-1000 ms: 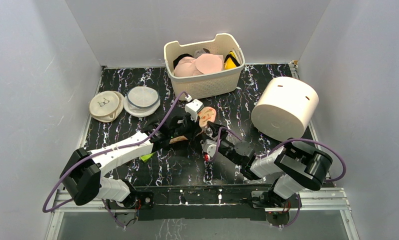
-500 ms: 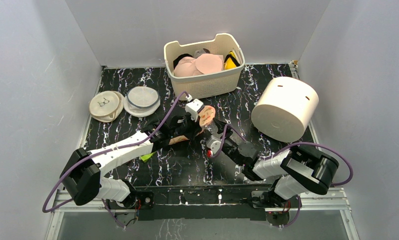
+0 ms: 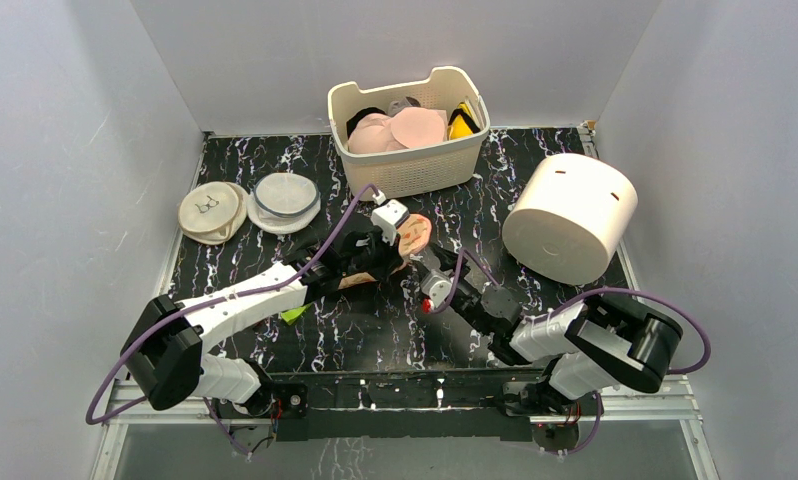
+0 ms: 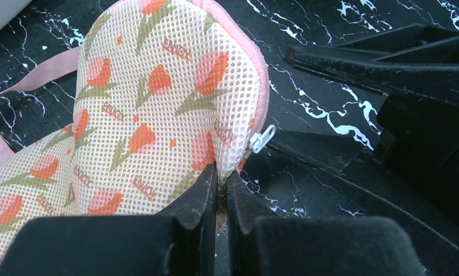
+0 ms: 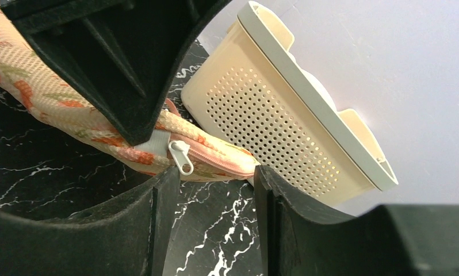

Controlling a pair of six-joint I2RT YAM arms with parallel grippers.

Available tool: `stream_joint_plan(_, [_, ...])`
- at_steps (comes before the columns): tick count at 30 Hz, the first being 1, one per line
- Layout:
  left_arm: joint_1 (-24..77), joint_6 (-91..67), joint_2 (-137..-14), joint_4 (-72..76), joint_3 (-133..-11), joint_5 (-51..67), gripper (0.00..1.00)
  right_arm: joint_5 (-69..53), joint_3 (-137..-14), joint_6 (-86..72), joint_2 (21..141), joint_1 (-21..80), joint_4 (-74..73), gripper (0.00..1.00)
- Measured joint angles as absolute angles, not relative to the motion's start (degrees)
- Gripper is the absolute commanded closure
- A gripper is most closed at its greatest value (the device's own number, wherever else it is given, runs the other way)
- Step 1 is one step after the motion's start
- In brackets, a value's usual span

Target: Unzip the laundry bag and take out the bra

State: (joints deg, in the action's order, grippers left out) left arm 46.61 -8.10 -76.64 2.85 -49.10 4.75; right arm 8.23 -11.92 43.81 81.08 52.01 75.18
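The laundry bag (image 4: 152,109) is pinched beside the zipper pull (image 5: 181,156) by the left gripper (image 4: 221,179); the right gripper (image 5: 215,184) is spread before it; nothing is unzipped yet.

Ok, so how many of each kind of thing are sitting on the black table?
laundry bag: 1
round mesh discs: 2
cream basket: 1
big white cylinder: 1
lime-green thing: 1
Total: 6

Overhead view down onto the table (image 3: 245,160); both wrist views close, low, on the laundry bag (image 4: 146,115).
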Motion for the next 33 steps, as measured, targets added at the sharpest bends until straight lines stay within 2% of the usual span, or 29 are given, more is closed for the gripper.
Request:
stream_joint_plan(6, [46.61, -8.10, -76.77, 2.48, -49.10, 4.97, 1.00, 5.06, -10.61, 40.95, 79.77, 52.03, 73.41, 0.65])
stream_joint_plan(13, [46.61, -8.12, -77.10, 2.46, -49.10, 5.10, 1.00, 0.80, -10.61, 36.67, 73.73, 52.07, 64.55, 0.66])
stream_joint_plan(19, [46.61, -8.12, -77.25, 2.46, -49.10, 5.26, 1.00, 2.26, -11.46, 32.75, 76.90, 52.07, 63.18, 0.66])
stream_joint_plan(33, [46.59, -8.12, -77.30, 2.50, -49.10, 5.39, 1.00, 6.07, -14.96, 19.51, 82.81, 52.07, 67.53, 0.76])
